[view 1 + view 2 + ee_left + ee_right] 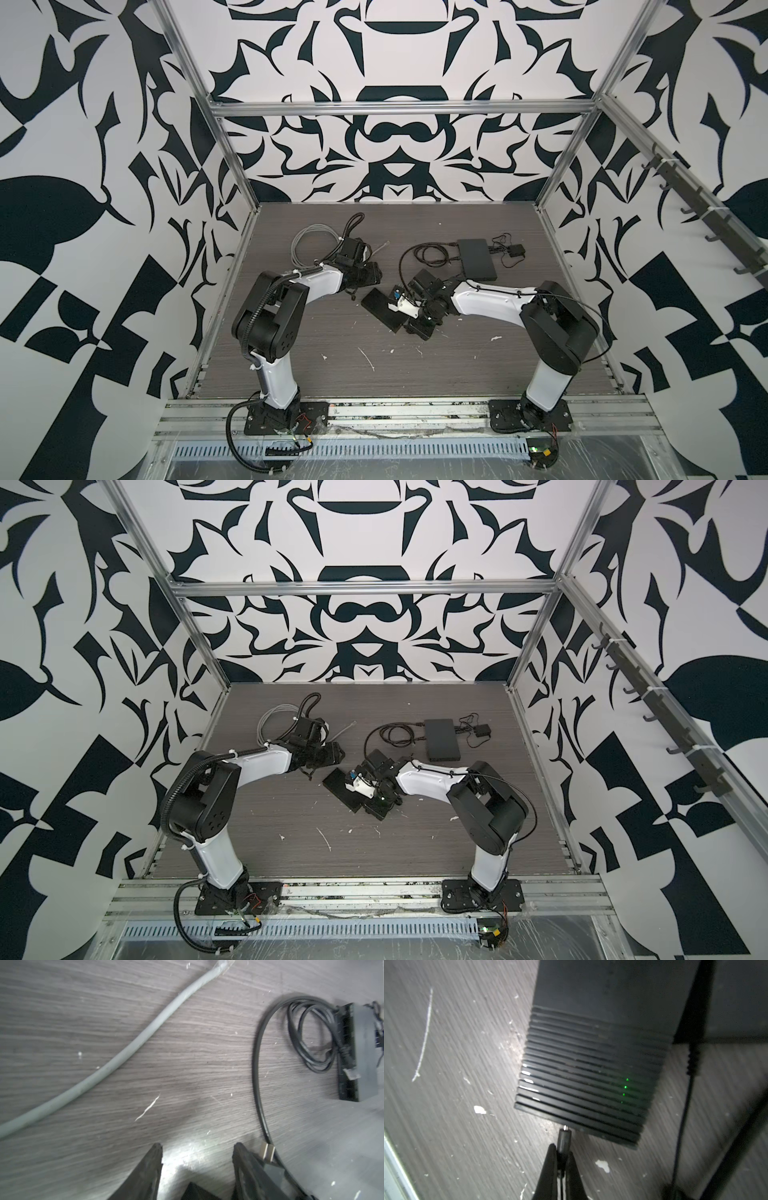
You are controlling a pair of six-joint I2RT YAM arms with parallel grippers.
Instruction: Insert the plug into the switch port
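A flat black switch (591, 1059) with a ribbed end and green lights lies mid-table, seen in both top views (376, 307) (336, 785). My right gripper (563, 1154) is shut on a small black barrel plug (564, 1138). The plug's metal tip sits right at the near edge of the switch; the port itself is hidden. In a top view the right gripper (400, 309) reaches over the switch's right end. My left gripper (197, 1147) stands open over bare table with nothing between its fingers, left of the switch in a top view (370, 274).
A second black box with a row of ports (478, 257) (361, 1053) lies at the back right, with a coiled black cable (257, 1064) and a small adapter (516, 250). That cable's metal connector (267, 1152) lies beside my left gripper's right finger. A grey cable (124, 1051) coils at the back left (311, 241).
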